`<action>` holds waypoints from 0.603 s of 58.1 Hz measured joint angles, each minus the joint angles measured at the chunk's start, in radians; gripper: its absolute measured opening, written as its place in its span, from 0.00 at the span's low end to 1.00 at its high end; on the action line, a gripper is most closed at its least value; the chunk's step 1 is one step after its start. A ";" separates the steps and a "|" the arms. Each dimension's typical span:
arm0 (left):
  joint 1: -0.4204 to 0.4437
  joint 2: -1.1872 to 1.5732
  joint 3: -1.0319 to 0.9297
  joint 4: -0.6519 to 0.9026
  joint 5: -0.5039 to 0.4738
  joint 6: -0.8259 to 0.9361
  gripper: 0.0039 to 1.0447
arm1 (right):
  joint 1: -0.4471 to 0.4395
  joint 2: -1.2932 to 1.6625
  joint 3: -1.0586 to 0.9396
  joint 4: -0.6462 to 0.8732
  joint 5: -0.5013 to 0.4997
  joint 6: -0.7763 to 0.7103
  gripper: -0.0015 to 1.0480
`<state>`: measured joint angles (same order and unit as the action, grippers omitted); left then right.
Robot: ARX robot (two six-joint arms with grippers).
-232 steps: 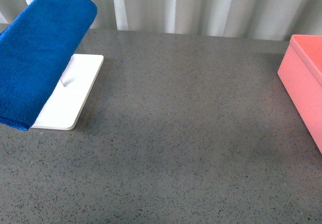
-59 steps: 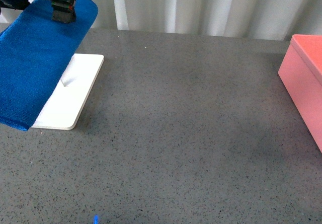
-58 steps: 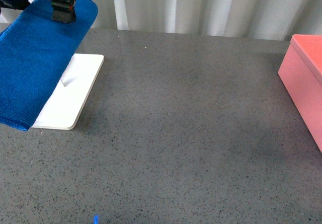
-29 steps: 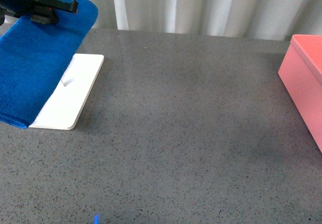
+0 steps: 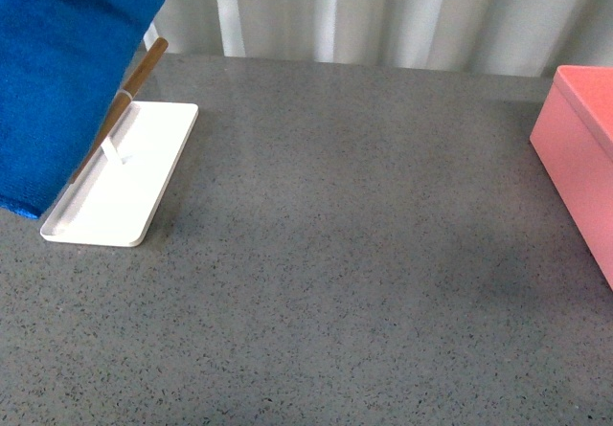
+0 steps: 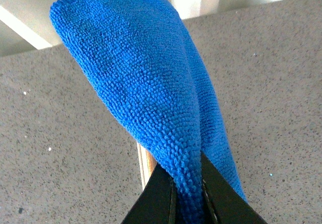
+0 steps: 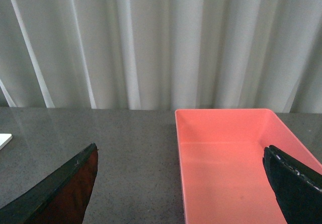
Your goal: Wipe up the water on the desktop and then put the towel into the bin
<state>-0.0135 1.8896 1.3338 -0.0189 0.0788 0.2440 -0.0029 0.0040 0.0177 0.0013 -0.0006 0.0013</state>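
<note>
Towel (image 6: pixel 146 83) cloth, bright blue and fluffy, is pinched between the two dark fingers (image 6: pixel 156 199) of the left gripper (image 6: pixel 187 186), whose jaws are closed tight on a fold of it. In the left wrist view the cloth swells out from that grip in a thick rounded loop, and a wooden rod (image 6: pixel 145 166) shows just behind it. Seen from the front, the towel hangs at about 10 o'clock over the desktop (image 5: pixel 364 254), and its lower edge comes down in front of the near left corner of a flat white tray (image 5: pixel 124 187) (whether it touches the tray or the stone cannot be told). The rod slants up from the tray along the cloth's right edge. The right gripper (image 7: pixel 179 153) has its jaws spread wide with nothing held, one dark finger at each side of its wrist view, and it faces the bin (image 7: pixel 221 128). This salmon-pink box stands on the speckled grey surface at 3 o'clock, well apart from the towel. A pale pleated curtain (image 5: pixel 383 10) closes the scene at 12 o'clock, behind the far edge of the desktop.
</note>
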 joint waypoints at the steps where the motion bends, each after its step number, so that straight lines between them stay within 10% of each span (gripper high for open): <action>1: -0.001 -0.007 -0.001 -0.001 0.008 -0.002 0.04 | 0.000 0.000 0.000 0.000 0.000 0.000 0.93; 18: -0.111 -0.231 -0.106 -0.008 0.407 -0.126 0.04 | 0.000 0.000 0.000 0.000 0.000 0.000 0.93; 35: -0.237 -0.245 -0.152 0.121 0.480 -0.347 0.04 | 0.000 0.000 0.000 0.000 0.000 0.000 0.93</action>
<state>-0.2504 1.6447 1.1820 0.1020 0.5583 -0.1028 -0.0029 0.0040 0.0177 0.0013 -0.0006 0.0017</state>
